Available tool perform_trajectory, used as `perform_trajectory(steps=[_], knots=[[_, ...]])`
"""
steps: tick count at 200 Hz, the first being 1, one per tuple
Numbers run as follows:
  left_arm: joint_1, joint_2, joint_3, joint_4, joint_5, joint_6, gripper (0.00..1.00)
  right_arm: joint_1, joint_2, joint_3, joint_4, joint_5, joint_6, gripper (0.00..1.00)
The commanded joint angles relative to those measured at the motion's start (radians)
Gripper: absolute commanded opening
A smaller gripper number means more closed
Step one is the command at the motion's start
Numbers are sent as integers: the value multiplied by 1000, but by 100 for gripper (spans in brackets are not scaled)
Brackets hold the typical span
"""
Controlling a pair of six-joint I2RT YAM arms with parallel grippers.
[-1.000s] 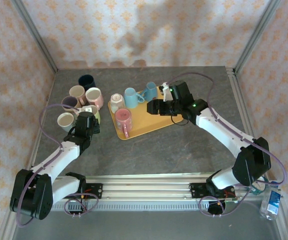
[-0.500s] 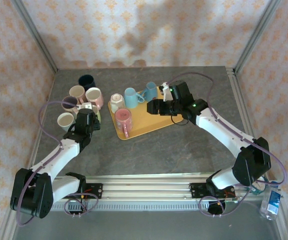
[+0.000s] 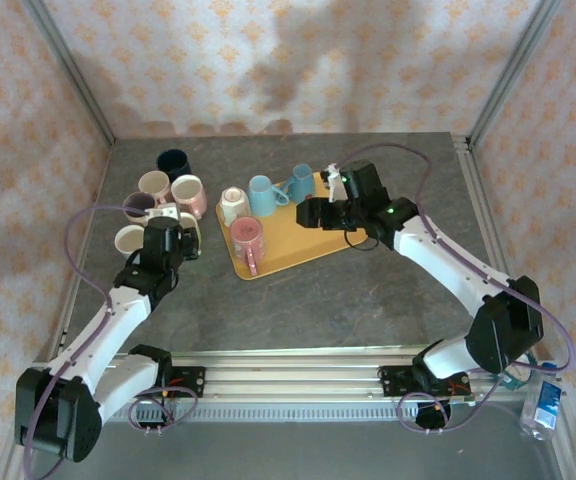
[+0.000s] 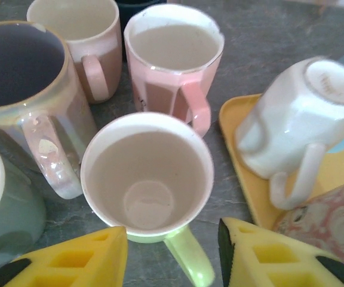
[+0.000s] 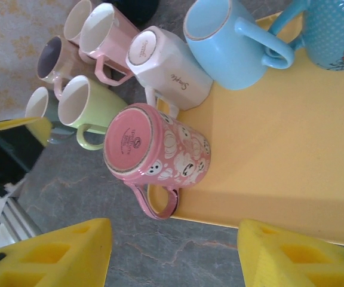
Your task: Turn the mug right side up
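Note:
A light-green mug [image 4: 147,173] with a white inside stands right side up on the table among the left group of mugs. My left gripper [image 4: 172,242] is open, its yellow fingers on either side of the mug's green handle and clear of it. In the top view this gripper [image 3: 173,236] sits just near-side of the mug [image 3: 186,226]. A pink patterned mug [image 5: 157,149] rests bottom up on the yellow tray [image 5: 279,149], handle over the tray's edge. My right gripper [image 5: 175,239] hangs open above the tray to the right of that mug, holding nothing.
A white mug [image 4: 297,113] also stands bottom up on the tray, with a light-blue mug [image 3: 263,192] and a dotted blue mug [image 3: 301,182] behind. Several upright mugs crowd the green one: purple-lined [image 4: 17,72], tan [image 4: 76,24], pink [image 4: 172,48]. Frame posts border the table.
My left gripper has opened and let go of the green mug's handle, drawing back slightly. The mug stays upright. The right arm has not moved.

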Motion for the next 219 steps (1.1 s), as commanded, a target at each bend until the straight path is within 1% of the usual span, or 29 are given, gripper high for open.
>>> perform_trajectory(steps=[1,34,64,94,117,133,157,183,219], knots=[[7,-35,88,-110,72,-93,46,-8,-60,2,-36,84,-34,58],[6,-41,152,-134,274,-115,48,-8,-69,-4,-75,202,5,56],[-4,-90,155,-98,365,-99,48,-8,-66,1,-108,244,46,54],[-15,-105,170,-113,378,-126,50,-8,-84,-11,-127,255,65,53],[-25,-85,211,-189,357,-151,50,1,-94,-32,-125,246,31,50],[-26,-71,242,-249,357,-145,50,21,-99,-52,-121,256,13,50],[-25,-71,279,-350,360,-129,50,69,-92,-73,-107,268,4,50],[-25,-88,292,-432,361,-122,51,151,-58,-67,-95,290,6,49],[-25,-49,324,-522,378,-134,50,245,50,-28,-51,298,61,48]])
